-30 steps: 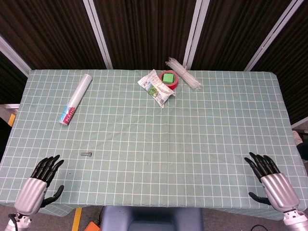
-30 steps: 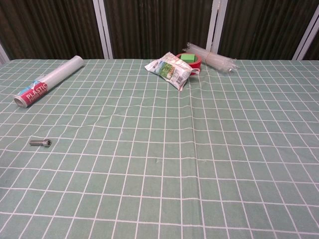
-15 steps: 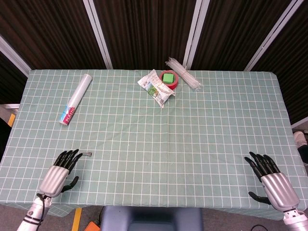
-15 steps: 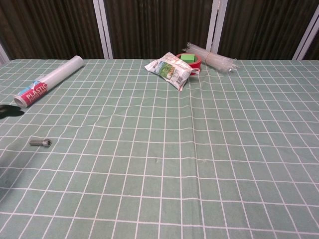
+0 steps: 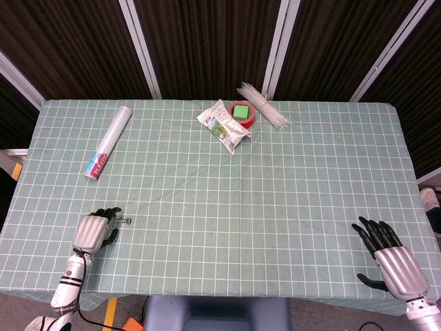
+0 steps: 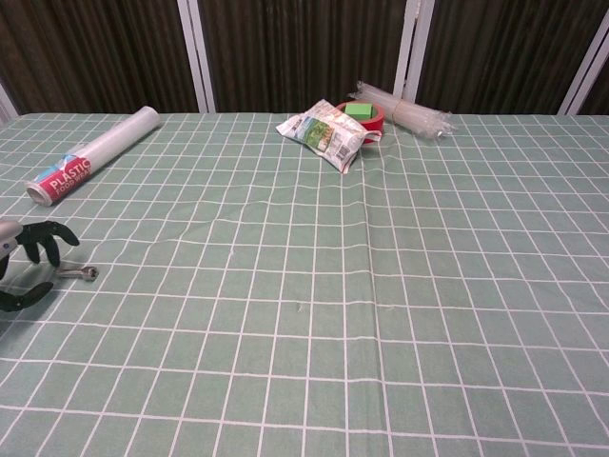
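A small metal bolt lies on the green checked tablecloth near the front left. My left hand hovers right beside the bolt's left end, fingers curved downward and apart from the thumb, holding nothing that I can see. Its fingertips reach to about the bolt's head. My right hand sits at the front right corner of the table, fingers spread, empty; the chest view does not show it.
A plastic wrap roll lies at the back left. At the back centre sit a snack bag, a red tape roll with a green block and a bundle of clear straws.
My left hand has moved forward and to the right from the table's front left corner up to the bolt, its fingers now curving down. The right hand has barely moved.
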Robot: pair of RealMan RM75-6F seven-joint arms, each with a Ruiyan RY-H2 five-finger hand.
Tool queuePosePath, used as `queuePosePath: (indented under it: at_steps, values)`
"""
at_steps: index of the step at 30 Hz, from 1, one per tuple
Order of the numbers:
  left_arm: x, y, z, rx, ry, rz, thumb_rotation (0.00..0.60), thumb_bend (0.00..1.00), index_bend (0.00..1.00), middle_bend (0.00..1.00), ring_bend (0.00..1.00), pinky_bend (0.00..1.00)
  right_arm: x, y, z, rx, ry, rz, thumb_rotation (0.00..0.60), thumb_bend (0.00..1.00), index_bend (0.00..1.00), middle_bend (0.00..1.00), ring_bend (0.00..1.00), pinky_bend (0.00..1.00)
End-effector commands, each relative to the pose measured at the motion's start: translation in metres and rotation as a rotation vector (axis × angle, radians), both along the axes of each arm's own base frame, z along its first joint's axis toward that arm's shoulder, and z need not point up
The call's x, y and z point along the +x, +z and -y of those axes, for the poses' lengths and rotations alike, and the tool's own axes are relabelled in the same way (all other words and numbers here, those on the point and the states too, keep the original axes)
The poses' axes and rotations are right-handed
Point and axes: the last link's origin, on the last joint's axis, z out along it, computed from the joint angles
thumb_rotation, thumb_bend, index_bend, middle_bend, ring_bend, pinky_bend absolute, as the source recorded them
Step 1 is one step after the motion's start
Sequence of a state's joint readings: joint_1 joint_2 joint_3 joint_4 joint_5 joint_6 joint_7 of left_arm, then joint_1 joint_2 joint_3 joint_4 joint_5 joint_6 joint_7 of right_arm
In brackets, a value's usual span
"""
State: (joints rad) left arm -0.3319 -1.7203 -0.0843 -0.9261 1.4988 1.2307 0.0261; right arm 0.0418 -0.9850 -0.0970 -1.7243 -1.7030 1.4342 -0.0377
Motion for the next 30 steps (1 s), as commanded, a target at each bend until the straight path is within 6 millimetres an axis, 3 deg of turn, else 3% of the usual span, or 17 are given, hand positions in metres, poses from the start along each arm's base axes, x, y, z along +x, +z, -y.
queuePosePath:
  at_steps: [1,17,30]
  values:
    - [-0.001,-0.003,-0.002,0.014,-0.004,-0.003,0.6,0.41,0.33,0.99,0.97,1.0,0.0,0.0,0.0,-0.001,-0.001,-0.001,0.6,0.24,0.0,0.0,0.0,0.0]
    - [-0.012,-0.004,-0.008,0.04,0.027,-0.015,0.6,0.41,0.48,1.0,1.0,1.0,0.0,-0.001,0.0,0.001,-0.004,-0.003,0.6,0.24,0.0,0.0,0.0,0.0]
    - [-0.007,-0.011,-0.015,0.039,0.03,-0.005,0.6,0.41,0.45,1.0,1.0,1.0,-0.001,-0.002,0.001,0.004,-0.008,-0.008,0.6,0.24,0.0,0.0,0.0,0.0]
